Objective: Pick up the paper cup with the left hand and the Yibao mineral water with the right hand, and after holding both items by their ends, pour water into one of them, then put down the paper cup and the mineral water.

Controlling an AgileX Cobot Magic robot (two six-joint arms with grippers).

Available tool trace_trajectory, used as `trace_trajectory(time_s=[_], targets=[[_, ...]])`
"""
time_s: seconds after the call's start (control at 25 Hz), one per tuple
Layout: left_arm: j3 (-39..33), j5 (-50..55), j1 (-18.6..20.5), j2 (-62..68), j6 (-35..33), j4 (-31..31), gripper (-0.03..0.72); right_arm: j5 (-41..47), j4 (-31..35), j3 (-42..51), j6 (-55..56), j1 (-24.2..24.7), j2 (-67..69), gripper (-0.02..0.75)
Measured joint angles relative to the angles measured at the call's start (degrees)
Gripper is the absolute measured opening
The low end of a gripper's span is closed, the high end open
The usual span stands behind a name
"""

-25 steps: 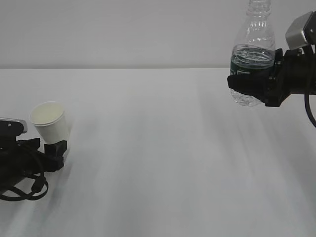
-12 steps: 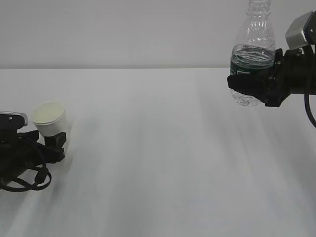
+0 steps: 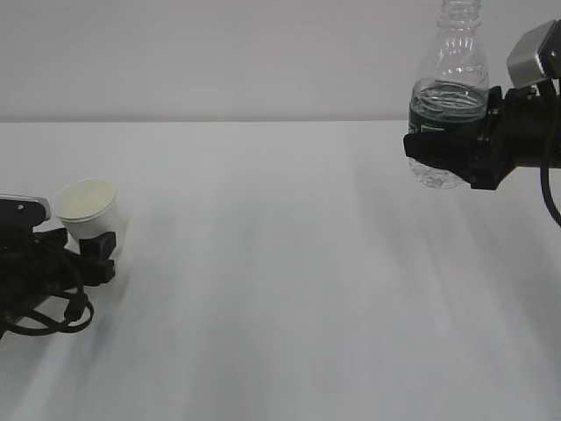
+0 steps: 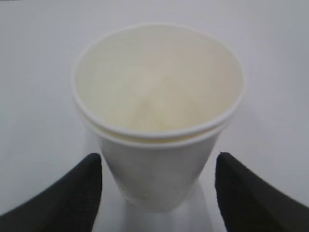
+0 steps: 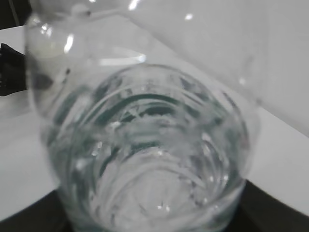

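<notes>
The paper cup (image 3: 86,209) stands upright on the table at the far left, white with a cream inside. My left gripper (image 3: 89,240) sits low around its base. In the left wrist view the cup (image 4: 157,121) stands between the two black fingers (image 4: 72,198), with one against each side, so the gripper (image 4: 159,195) is closed on it. My right gripper (image 3: 447,151) is shut on the lower part of the Yibao mineral water (image 3: 449,88) and holds it upright, high at the upper right. The bottle (image 5: 145,145), partly full, fills the right wrist view, with dark fingers at the bottom corners.
The white table (image 3: 280,289) runs across the whole view, with a plain pale wall (image 3: 219,53) behind. Black cables (image 3: 48,307) loop beside the left arm at the left edge.
The cup is still held in the left gripper. The left gripper has shifted slightly back. The right arm and bottle have not moved.
</notes>
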State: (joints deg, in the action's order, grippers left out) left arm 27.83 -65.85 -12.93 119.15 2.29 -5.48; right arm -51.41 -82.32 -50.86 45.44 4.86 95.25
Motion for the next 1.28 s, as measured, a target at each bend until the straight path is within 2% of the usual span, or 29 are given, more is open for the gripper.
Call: trace_trajectory(time_s=[0.28, 0.64, 1.28], targets=[[2.5, 0.0, 0.0, 3.5, 0.0, -0.1, 0.524, 0.0, 0.0, 0.0, 0.0, 0.0, 0.0, 0.435], [2.8, 0.0, 0.0, 4.2, -0.8, -0.1, 0.594, 0.0, 0.0, 0.0, 0.1, 0.0, 0.0, 0.435], [7.4, 0.0, 2.9, 5.1, -0.9, 0.6, 0.594, -0.1, -0.2, 0.0, 0.3, 0.0, 0.0, 0.435]])
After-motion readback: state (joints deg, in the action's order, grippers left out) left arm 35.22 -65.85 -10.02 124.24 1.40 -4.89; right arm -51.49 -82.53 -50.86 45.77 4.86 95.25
